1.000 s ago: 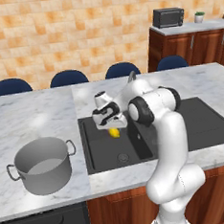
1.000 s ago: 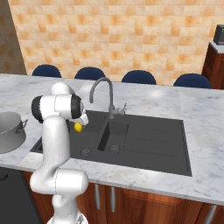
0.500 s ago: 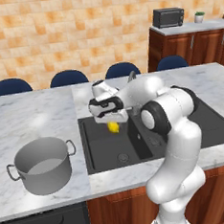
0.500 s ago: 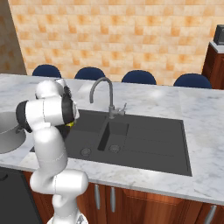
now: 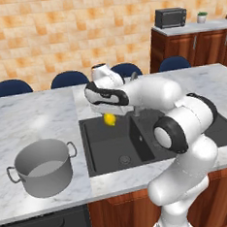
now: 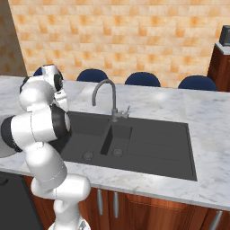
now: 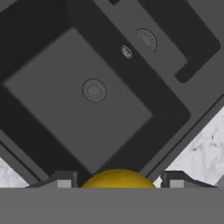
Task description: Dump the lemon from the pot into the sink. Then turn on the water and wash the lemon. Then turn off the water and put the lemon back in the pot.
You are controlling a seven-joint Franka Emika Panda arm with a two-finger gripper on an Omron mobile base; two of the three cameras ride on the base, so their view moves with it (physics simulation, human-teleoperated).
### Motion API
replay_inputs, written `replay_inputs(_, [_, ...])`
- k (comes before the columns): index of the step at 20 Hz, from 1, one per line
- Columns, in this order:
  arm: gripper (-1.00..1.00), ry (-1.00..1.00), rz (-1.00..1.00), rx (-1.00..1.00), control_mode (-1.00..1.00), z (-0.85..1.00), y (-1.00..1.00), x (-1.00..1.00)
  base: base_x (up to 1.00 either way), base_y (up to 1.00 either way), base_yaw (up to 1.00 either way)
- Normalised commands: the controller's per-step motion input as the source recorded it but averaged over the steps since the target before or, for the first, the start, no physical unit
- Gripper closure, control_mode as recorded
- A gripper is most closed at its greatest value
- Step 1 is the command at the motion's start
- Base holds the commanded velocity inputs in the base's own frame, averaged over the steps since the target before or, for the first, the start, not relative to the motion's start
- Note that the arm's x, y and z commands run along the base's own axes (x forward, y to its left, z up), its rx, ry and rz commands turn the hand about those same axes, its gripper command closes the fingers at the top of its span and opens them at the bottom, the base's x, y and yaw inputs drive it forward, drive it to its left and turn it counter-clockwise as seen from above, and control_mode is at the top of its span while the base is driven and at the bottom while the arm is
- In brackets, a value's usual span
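Nearest in hand view: lemon [image 7: 118,178] sits betw the two finger tips of the gripper [image 7: 118,180], clamped on it, lifted clear of the sink [image 7: 70,109] floor with the large basin's drain right below

Left base view: lemon [image 5: 109,119] now hangs over the basin's back-left part; half a sec ago it was nearer the middle, and the arm has swung leftward, so the fruit has been carried toward the pot [image 5: 42,166] side. Pot stands empty on the counter, well apart from the lemon, left of the sink [image 5: 109,150]

Further back, faucet [image 6: 108,101] shows no water running. My read: wash part looks done and the put-back leg is underway; next needs lift over the sink edge and pot rim before letting go
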Motion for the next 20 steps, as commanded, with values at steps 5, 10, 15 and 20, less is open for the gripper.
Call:
replay_inputs(5, [1.0,0.0,-0.15,0.06,-1.0,0.87,0.42,-0.24,0.0,0.0,0.0])
replay_inputs(10, [1.0,0.0,-0.16,0.01,-1.0,0.68,0.56,-0.22,0.0,0.0,0.0])
replay_inputs(15, [1.0,0.05,-0.21,0.0,-1.0,0.1,0.84,-0.03,0.0,0.0,0.0])
replay_inputs(20, [1.0,0.08,-0.2,-0.02,-1.0,-0.3,1.0,0.0,0.0,0.0,0.0])
